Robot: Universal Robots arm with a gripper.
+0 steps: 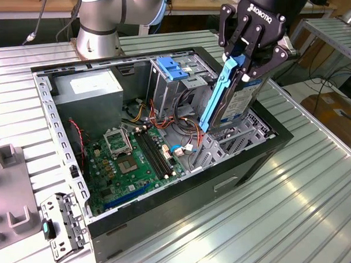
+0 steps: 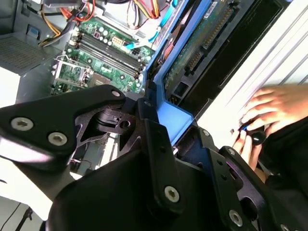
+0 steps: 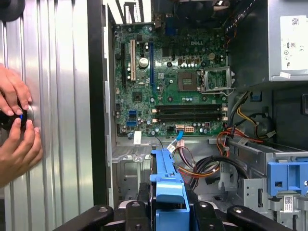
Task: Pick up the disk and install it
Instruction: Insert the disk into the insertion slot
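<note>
Gripper (image 1: 242, 63) clenched on disk (image 1: 238, 105), grasping its top end. Disk hangs tilted below gripper, blue rail toward motherboard (image 1: 134, 159), lower end at open case (image 1: 243, 168), exterior view's right side.

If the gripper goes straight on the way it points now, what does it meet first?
Probably the grey metal drive bay, just under the black-and-silver hard disk with blue rails that the gripper holds; depth is unclear.

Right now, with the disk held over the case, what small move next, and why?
Probably a slight lowering: the hand grips the disk tilted, its lower end at the metal bay but not seated.
</note>
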